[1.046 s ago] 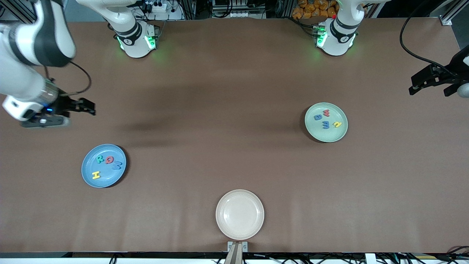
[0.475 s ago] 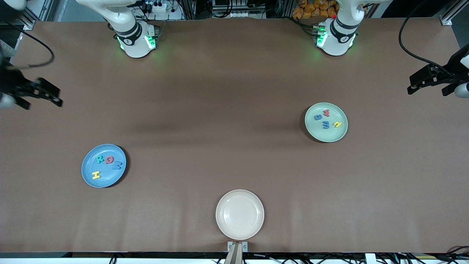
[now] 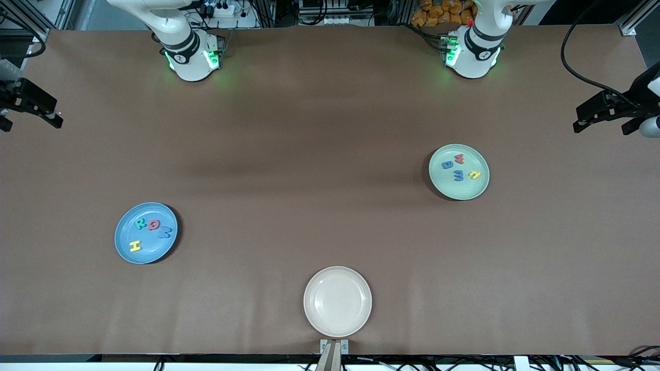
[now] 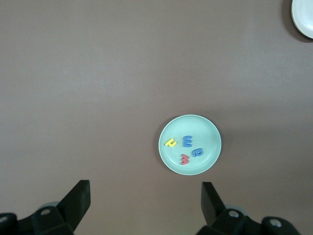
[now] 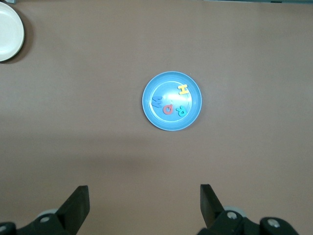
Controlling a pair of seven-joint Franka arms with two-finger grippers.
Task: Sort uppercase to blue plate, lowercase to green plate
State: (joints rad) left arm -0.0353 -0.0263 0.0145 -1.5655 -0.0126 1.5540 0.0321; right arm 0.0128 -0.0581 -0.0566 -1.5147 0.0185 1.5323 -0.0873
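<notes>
Resting flat: foam uppercase (image 3: 150,231) on round blue plate (image 3: 124,255), lowercase (image 3: 460,168) on green plate (image 3: 472,193) — both hands released.

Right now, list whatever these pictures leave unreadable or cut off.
- Right gripper, front view: at the frame's edge, wrist and arm cut off.
- Left gripper, front view: arm runs off the edge.
- Both wrist views: only the open fingertips show; gripper bodies are cut by the frame.
- Beige plate, left wrist view: clipped by the corner.
- Small yellow letter on the green plate: too small to name.

H, R, Q, M on blue plate (image 3: 124,252)
</notes>
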